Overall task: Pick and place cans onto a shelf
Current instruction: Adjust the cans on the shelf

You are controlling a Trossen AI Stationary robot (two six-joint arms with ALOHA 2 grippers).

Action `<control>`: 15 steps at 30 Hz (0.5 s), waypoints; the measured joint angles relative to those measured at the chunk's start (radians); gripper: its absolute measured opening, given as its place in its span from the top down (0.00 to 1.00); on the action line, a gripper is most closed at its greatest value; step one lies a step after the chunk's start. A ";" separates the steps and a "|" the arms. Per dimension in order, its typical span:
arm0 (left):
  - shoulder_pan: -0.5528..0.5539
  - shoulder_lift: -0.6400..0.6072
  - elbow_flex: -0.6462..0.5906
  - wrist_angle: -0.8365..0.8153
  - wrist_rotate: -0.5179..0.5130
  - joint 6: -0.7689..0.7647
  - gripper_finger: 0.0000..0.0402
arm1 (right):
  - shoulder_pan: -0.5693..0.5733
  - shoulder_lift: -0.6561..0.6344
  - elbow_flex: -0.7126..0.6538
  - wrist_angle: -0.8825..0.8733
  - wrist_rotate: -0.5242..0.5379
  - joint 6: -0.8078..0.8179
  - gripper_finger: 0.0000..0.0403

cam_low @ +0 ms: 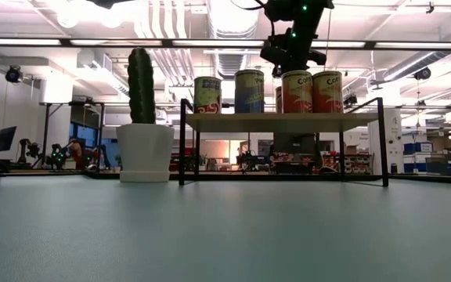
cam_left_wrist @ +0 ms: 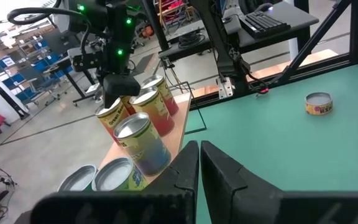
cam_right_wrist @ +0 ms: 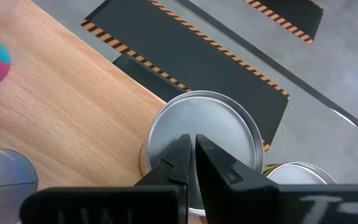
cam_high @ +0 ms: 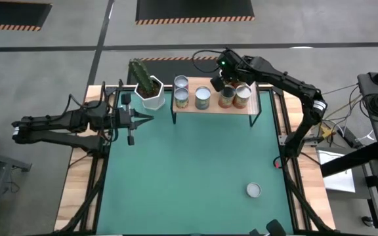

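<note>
The light-wood shelf (cam_high: 251, 109) stands at the table's far edge with several cans (cam_high: 203, 98) upright on it, seen from the side in the low view as cans (cam_low: 297, 92) on the shelf (cam_low: 280, 122). One more can (cam_high: 253, 190) stands on the green mat near the right front. My right gripper (cam_right_wrist: 193, 146) is shut and hovers over the silvery top of a back-row can (cam_right_wrist: 201, 124). My left gripper (cam_high: 146, 119) waits shut at the table's left, pointing level. My right gripper comes slanting down from the right, its shut fingertips (cam_right_wrist: 182, 149) over the middle of the back-row can's top (cam_right_wrist: 222, 127). I cannot tell whether they touch it. The can stands upright on the shelf's far edge.
A white pot with a green cactus (cam_high: 151, 92) stands just left of the shelf. The shelf's black legs (cam_low: 182, 141) reach the mat. The green mat (cam_high: 195, 170) lies open in the middle. A neighbouring can top (cam_right_wrist: 297, 174) sits close beside the right gripper.
</note>
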 joint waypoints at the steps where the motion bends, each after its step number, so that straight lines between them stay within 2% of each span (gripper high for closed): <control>1: 0.000 0.000 0.000 0.000 0.000 0.000 1.00 | 0.000 0.000 0.000 0.001 -0.001 0.000 0.97; 15: 0.000 -0.001 0.000 -0.001 0.000 0.000 1.00 | 0.005 0.000 0.000 0.010 -0.018 0.011 0.97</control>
